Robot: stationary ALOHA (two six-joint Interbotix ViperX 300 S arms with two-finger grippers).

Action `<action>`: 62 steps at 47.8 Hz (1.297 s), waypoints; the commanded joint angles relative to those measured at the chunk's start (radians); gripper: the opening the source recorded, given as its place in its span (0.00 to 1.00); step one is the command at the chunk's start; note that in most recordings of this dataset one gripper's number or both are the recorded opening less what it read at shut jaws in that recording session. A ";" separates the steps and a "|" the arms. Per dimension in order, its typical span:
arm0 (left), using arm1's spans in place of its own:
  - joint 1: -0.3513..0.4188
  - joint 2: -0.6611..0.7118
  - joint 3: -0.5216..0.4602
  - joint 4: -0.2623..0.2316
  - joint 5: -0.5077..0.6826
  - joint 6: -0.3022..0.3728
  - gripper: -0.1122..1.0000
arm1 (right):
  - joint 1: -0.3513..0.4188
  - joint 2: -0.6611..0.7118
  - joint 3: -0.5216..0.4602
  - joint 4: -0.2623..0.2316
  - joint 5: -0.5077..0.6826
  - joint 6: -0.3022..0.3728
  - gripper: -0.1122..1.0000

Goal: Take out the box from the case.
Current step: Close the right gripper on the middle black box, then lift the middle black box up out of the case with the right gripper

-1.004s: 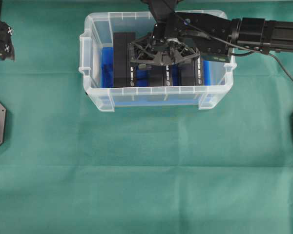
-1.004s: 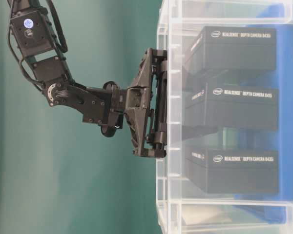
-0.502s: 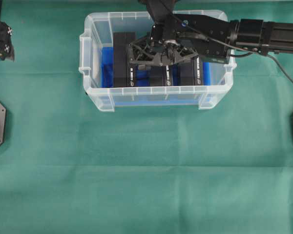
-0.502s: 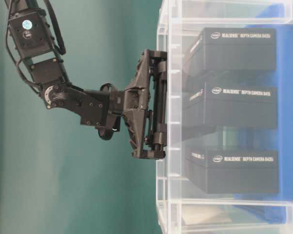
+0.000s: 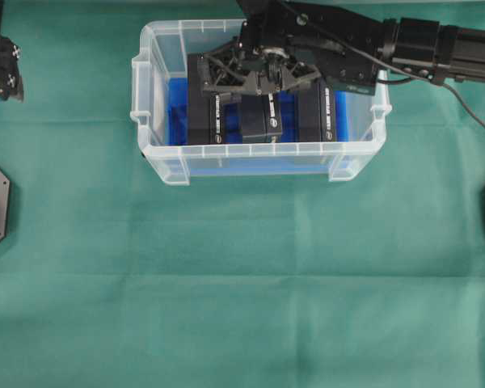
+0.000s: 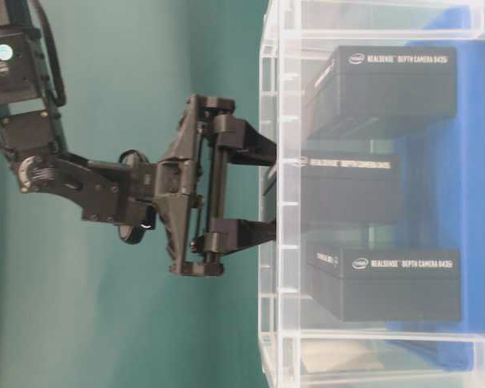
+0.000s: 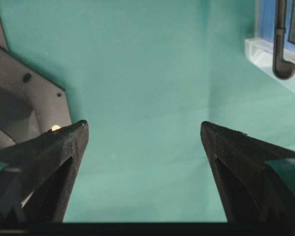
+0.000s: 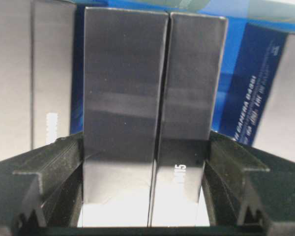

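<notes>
Green cloth covers the tabletop (image 5: 242, 283) under the clear case (image 5: 259, 153). The right gripper (image 8: 145, 196) fingers clasp the middle black box (image 6: 352, 187), lettered "RealSense Depth Camera D415". The left gripper (image 7: 143, 142) fingers gape, holding nothing.

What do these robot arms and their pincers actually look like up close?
Both are matte black. The right arm is built of boxy segments with a thin black cable running along it and a small blue-white round sticker. Its pincer, the right pincer, has an open triangular frame with two flat fingers carrying ridged pads. The left pincer shows two pointed black fingers with teal patches.
</notes>
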State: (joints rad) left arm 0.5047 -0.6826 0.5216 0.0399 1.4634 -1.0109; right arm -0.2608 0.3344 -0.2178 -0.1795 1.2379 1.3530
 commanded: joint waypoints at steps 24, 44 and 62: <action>0.003 -0.005 -0.009 0.006 -0.002 -0.002 0.98 | 0.008 -0.094 -0.196 -0.052 0.219 -0.028 0.71; 0.003 -0.003 -0.009 0.006 -0.002 -0.003 0.98 | 0.012 -0.107 -0.311 -0.092 0.337 -0.063 0.71; 0.003 -0.003 -0.009 0.006 -0.002 -0.002 0.98 | 0.028 -0.107 -0.371 -0.092 0.377 -0.061 0.71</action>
State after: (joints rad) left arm 0.5047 -0.6842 0.5216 0.0414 1.4650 -1.0140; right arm -0.2424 0.2792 -0.5430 -0.2654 1.6076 1.2931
